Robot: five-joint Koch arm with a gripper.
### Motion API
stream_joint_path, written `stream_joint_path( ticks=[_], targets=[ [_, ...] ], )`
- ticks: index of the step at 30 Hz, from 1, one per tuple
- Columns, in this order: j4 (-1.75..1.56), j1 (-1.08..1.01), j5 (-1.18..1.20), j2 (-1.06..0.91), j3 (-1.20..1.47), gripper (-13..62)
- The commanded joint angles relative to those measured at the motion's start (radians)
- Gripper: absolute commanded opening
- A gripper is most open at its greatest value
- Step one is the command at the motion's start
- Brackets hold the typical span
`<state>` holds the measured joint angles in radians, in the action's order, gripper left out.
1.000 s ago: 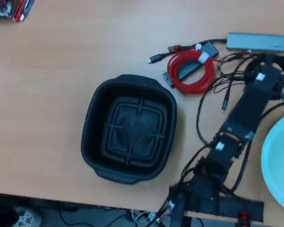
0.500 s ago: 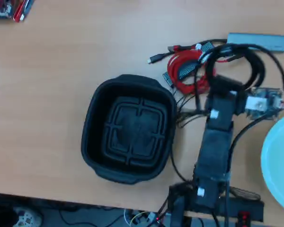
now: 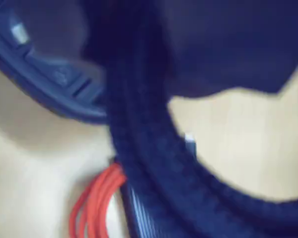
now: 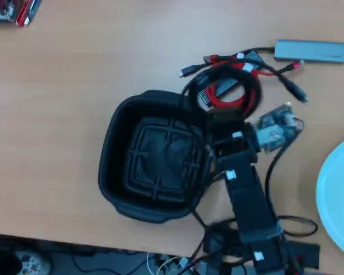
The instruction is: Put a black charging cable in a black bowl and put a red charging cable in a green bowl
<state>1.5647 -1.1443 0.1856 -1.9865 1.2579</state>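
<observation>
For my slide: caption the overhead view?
Arm carries black charging cable above red charging cable, beside black bowl.

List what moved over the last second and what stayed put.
In the overhead view the arm swung left, carrying the thin black coiled cable from right of the bright red coiled cable toward the matte black rounded-square tray. Tray, red cable, grey hub and pale mint-green dish stayed.

I am seeing my matte black, boxy-linked plastic robot arm (image 4: 246,195) carrying small white labels on its segments, thin black wires (image 4: 286,220) trailing loosely from its base, and a pale, bare circuit board (image 4: 277,127) showing near its wrist.
</observation>
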Motion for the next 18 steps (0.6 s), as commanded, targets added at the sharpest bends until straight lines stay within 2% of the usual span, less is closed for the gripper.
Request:
stream_joint_path(
  ticks=[1, 13, 18],
  targets=[
    [-0.071, 0.092, -0.009, -0.041, -0.037, -6.1],
    [-0.239, 0.420, -0.003, -0.023, -0.035, -6.2],
    [-0.341, 0.568, -0.005, 0.072, -0.034, -6.1]
  ],
)
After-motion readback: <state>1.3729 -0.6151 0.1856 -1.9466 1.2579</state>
